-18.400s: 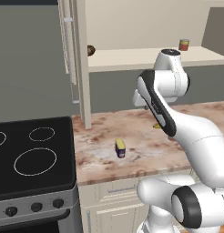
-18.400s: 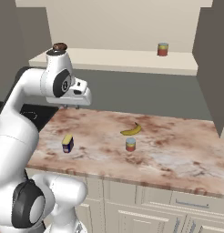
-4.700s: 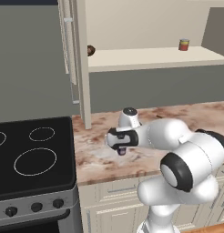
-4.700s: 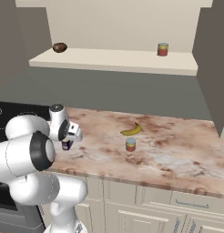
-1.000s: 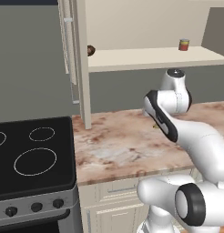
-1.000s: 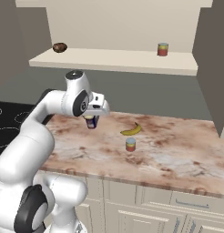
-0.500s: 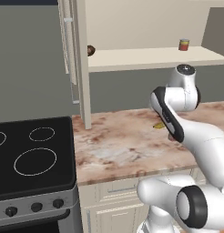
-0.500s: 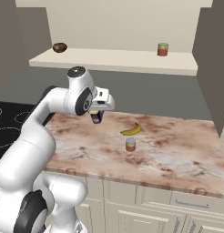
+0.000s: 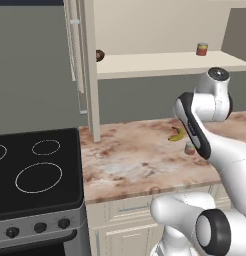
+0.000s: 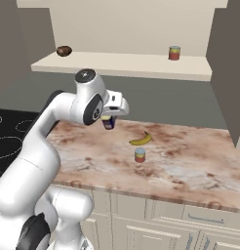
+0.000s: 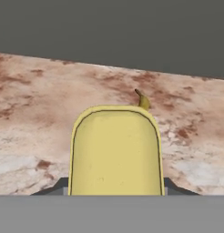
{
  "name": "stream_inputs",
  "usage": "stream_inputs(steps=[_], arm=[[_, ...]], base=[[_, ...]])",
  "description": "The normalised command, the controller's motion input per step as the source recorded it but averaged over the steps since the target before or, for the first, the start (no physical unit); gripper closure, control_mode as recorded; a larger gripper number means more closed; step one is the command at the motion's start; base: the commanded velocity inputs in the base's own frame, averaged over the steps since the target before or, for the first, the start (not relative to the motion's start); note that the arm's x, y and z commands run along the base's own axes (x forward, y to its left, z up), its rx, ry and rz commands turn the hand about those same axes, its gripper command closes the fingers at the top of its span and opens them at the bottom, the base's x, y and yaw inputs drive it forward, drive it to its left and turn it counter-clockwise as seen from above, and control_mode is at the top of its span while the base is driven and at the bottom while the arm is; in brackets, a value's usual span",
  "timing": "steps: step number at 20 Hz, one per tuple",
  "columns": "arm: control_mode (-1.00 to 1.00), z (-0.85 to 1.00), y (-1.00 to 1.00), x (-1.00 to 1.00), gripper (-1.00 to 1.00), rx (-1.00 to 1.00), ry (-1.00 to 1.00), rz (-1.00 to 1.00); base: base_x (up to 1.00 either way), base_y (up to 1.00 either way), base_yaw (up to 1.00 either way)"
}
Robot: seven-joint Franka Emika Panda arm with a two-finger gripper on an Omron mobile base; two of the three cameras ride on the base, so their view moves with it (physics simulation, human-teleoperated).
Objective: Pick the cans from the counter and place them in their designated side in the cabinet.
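Your dark blue can (image 10: pixel 109 121) with the yellow label hangs in the air above the counter (image 10: pixel 190 166), clamped between the jaws of the gripper (image 10: pixel 109 120), so it sits well clear of the marble and below the cabinet (image 10: pixel 122 63) shelf; in the hand view its yellow label (image 11: pixel 114 152) stands right in front of the camera, which is what you would expect of a can pinched low between the finger tips. You hold it upright, which I judge suits setting it down on its base once it reaches the shelf. Taking that can as your landmark, the second one, the red-orange can (image 10: pixel 140 155) with the pale blue top, stands on the counter below it and nearer the front edge, not yet picked. The banana (image 10: pixel 140 139) lies between the two, just behind the red-orange can and apart from it. Above the held can, the shelf carries a small dark round thing (image 10: pixel 64 50) at one end and a red can with a yellowish label (image 10: pixel 174 52) toward the other, well apart. Which side is meant for your can I cannot tell; you will likely need a lift and a reach inward, keeping clear of the shelf lip.
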Motion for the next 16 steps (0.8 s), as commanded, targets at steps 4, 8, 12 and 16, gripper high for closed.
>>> stream_inputs(steps=[4,8,12,16], arm=[[-1.00,0.28,-0.22,-0.16,1.00,-0.01,-0.02,0.00],[-1.00,0.29,-0.25,-0.17,1.00,-0.01,-0.01,0.00],[-1.00,0.27,-0.20,-0.12,1.00,-0.01,-0.02,0.00],[-1.00,0.24,-0.12,-0.07,1.00,0.00,-0.06,0.00]], base=[[0.00,0.00,0.00],[0.00,0.00,0.00],[0.00,0.00,0.00],[0.00,0.00,0.00]])
